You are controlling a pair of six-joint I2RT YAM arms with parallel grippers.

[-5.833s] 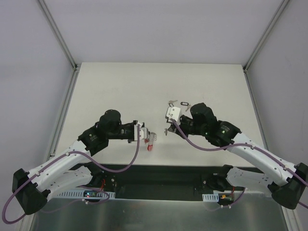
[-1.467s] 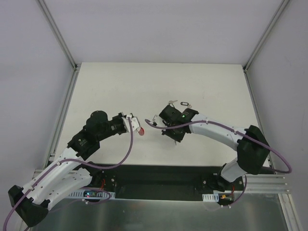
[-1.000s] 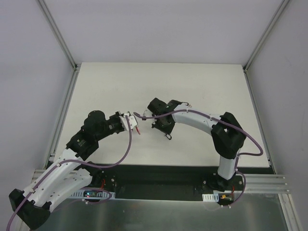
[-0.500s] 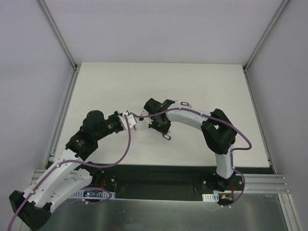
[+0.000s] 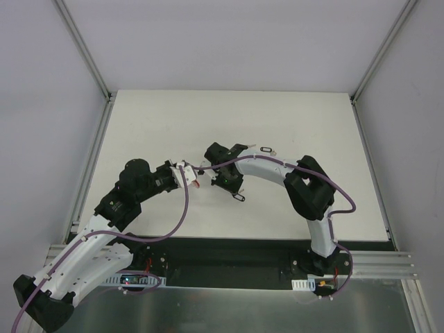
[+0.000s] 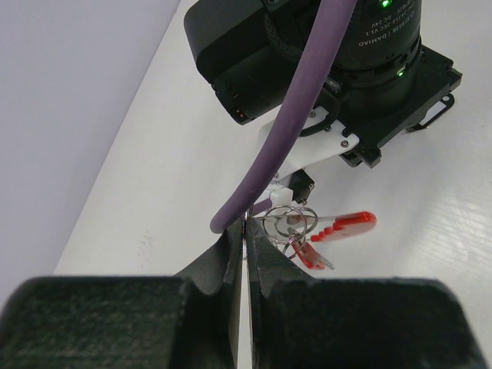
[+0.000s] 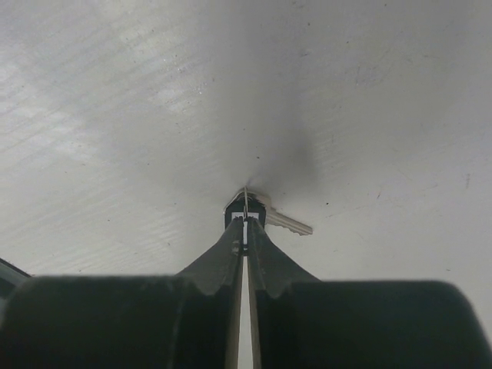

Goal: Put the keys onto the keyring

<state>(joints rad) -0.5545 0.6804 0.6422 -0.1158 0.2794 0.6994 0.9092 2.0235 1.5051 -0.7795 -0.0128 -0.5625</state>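
- Left of centre, over the counter (image 5: 291, 118): L fingers (image 6: 229, 257) clenched on the thin wire edge of the keyring (image 6: 290, 223). Ring sits just past the tips, red part pointing right.
- Vs ~6 s ago: ring has shifted left & further from the front edge.
- Centre: R fingers (image 7: 265, 261) clenched on a black-tagged key (image 7: 288, 224), blade sticking out sideways above the counter.
- Just changed: R arm came down, so its tip is now close to the counter, well below the ring. Prob. means key is being regrasped & threading is yet to start. Key & ring don't touch yet.
- Right: loose key (image 5: 264, 148) & second loose key (image 5: 238, 197) lie on the counter, unmoved, yet to go on.
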